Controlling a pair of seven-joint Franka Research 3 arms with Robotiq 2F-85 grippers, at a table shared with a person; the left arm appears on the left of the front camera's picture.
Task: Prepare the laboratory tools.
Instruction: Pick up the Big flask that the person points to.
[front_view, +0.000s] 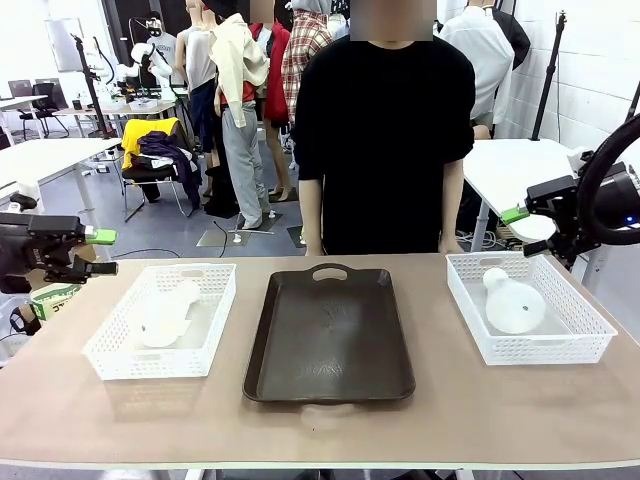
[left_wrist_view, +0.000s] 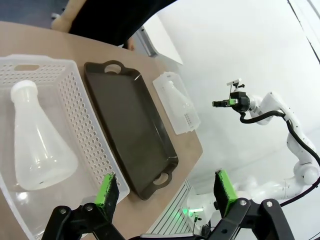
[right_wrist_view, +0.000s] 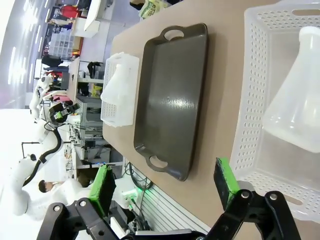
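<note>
Left claw (front_view: 103, 252): jaws wide apart, empty, held beyond the left edge of the surface (front_view: 450, 410). Just ahead and below it, the left flask (left_wrist_view: 37, 145) lies on its side in the left basket (front_view: 150, 362).

Right claw (front_view: 527, 230): jaws wide apart, empty. Below it, the right flask (front_view: 513, 303) lies in the right basket (front_view: 540, 350). The tray (front_view: 330, 340) sits between the baskets.

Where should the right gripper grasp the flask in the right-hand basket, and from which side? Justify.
Likely the narrow neck, from above: the flask lies on its side in the basket, whose walls block sideways approaches; the wide base looks too broad for the open right gripper.
</note>
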